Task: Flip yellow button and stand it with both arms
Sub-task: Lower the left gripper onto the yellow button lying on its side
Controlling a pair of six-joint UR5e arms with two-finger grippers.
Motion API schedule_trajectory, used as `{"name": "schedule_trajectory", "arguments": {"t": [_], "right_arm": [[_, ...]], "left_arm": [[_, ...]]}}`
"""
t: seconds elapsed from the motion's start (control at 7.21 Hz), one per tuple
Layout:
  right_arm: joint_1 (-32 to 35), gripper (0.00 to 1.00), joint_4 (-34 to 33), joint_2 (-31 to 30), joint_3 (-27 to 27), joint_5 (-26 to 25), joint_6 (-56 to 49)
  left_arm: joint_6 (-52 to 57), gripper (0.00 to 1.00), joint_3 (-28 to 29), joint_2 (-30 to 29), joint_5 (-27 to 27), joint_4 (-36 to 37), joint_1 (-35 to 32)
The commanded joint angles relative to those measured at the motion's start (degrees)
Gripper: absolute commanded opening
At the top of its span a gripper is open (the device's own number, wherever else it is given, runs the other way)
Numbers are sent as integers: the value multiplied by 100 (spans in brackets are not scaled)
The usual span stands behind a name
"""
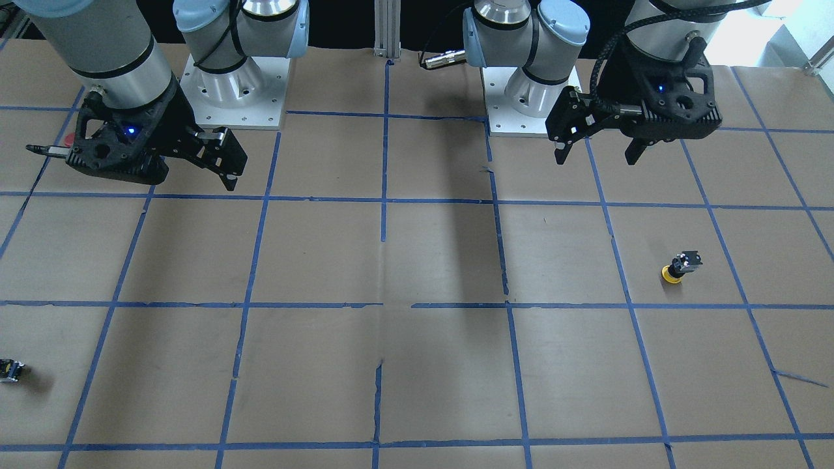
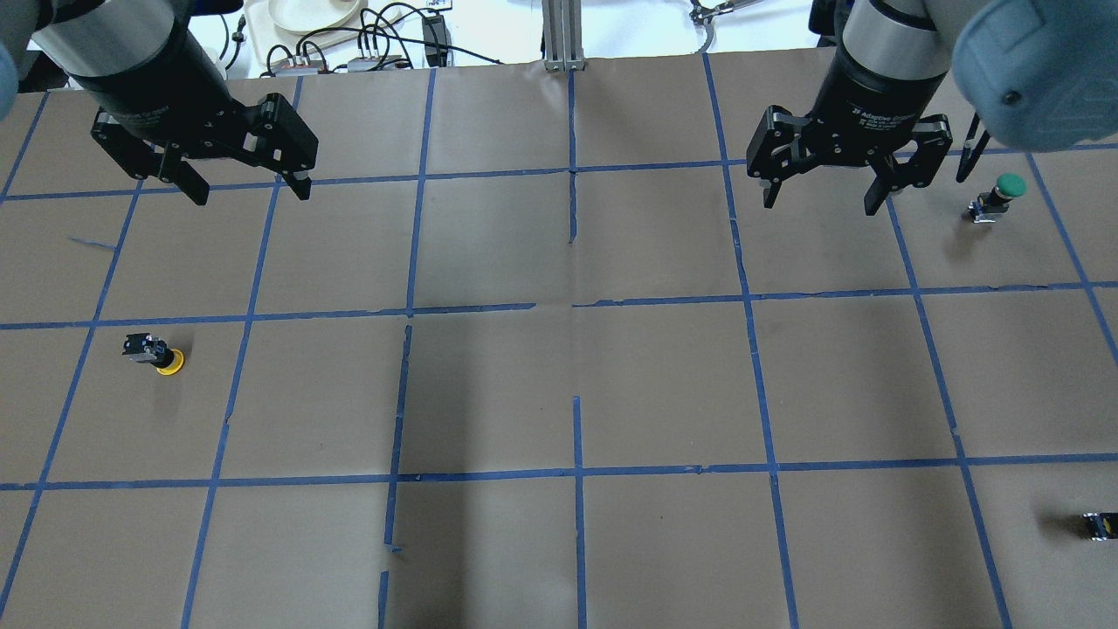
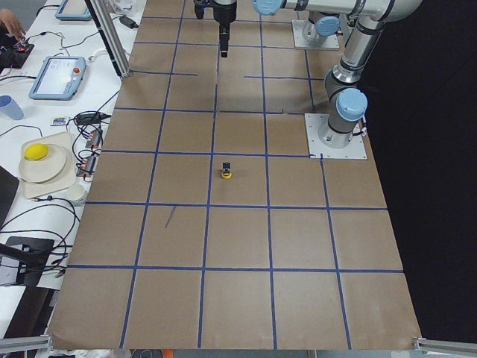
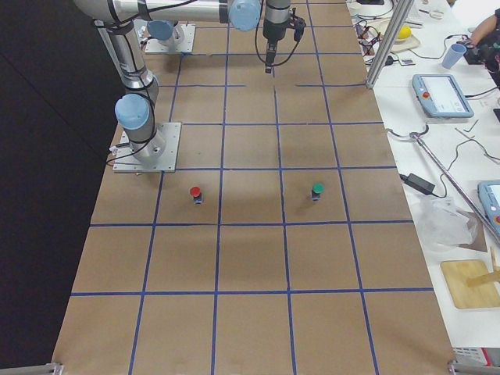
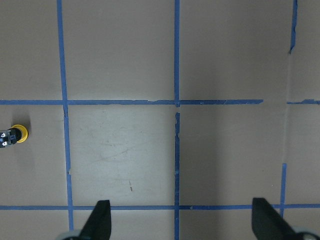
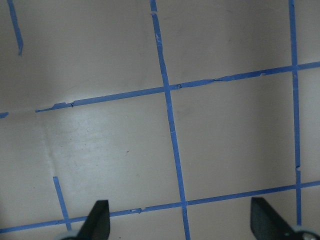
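Yellow-capped and tilted, the yellow button [image 2: 160,354] rests on the brown paper [image 2: 664,384] on the robot's left side of the table, with nothing gripping it. The left gripper [image 2: 251,192] hangs near it, jaws wide and empty, and the right gripper [image 2: 821,205], well apart across the table, is equally wide and empty. By my read the grasp, the flip and the standing all lie ahead.

Front-facing camera sits across the table [image 1: 423,260], looking steeply down, the robot's bases [image 1: 234,85] at its top edge. Overhead looks forward from behind the shoulders; both share the yellow button [image 1: 679,267]. The two side cameras stand high and far at the table's ends, looking along it. Wrist cameras stare straight down, closer, fingertips [image 5: 100,222] at the bottom edge.
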Motion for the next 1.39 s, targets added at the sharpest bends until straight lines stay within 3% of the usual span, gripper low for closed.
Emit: {"name": "schedule_trajectory", "arguments": {"t": [0.0, 0.42, 0.69, 0.97, 1.25], "right_arm": [[17, 100, -52, 4, 0, 0, 5], [18, 100, -52, -13, 0, 9, 5], [18, 100, -61, 4, 0, 9, 5], [26, 100, -69, -13, 0, 9, 14], [26, 100, -70, 39, -9, 9, 5]], "left_arm": [[8, 100, -22, 7, 14, -6, -15], [408, 100, -145, 87, 276, -189, 299], [824, 100, -652, -237, 480, 36, 1317], [1708, 100, -1110, -737, 463, 1052, 2117], [2159, 100, -1287, -1395, 61, 1765, 2830]]}}
